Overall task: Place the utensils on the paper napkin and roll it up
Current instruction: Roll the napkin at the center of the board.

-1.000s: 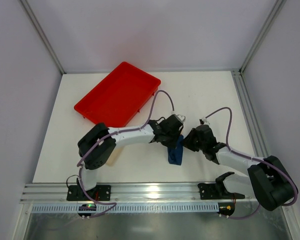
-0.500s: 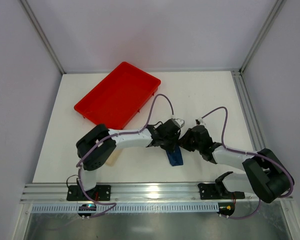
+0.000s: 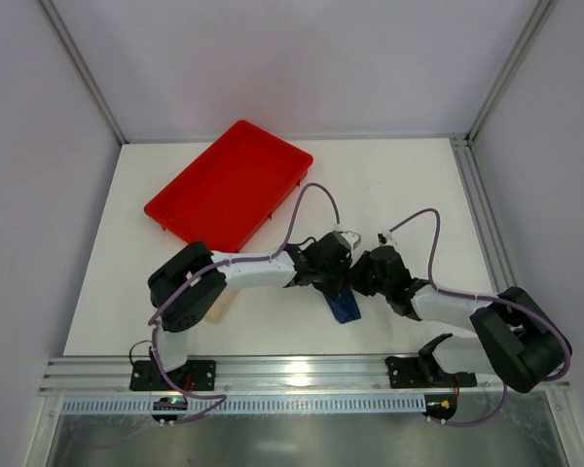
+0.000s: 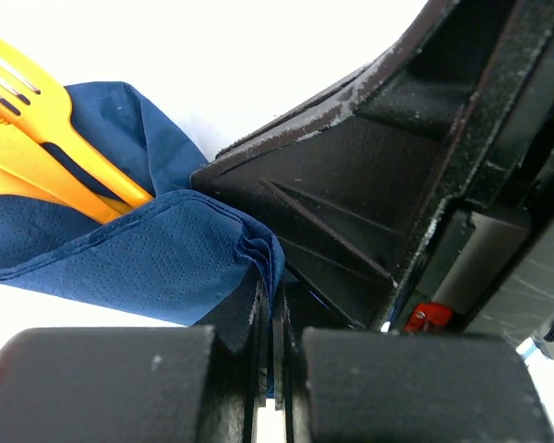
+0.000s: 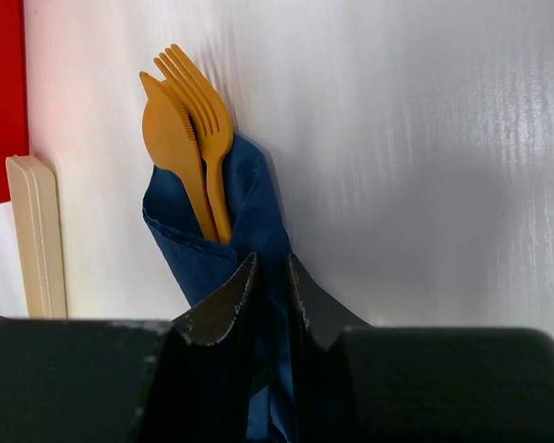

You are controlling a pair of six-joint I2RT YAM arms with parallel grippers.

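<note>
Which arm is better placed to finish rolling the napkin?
Probably left: the left gripper pinches the paper napkin at its folded edge beside the utensils, ready to wrap over; the right gripper is part open at the bundle's end.

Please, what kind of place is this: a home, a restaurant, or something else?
Probably a robot test cell, not a dining room: a white table boxed in by plain walls and aluminium posts, with two arms bolted to a metal rail at its near edge.

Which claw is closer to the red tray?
Left. The left claw pinches the napkin on the side facing the red tray. The right claw is part open by the same napkin on the opposite side, farther from the tray.
</note>
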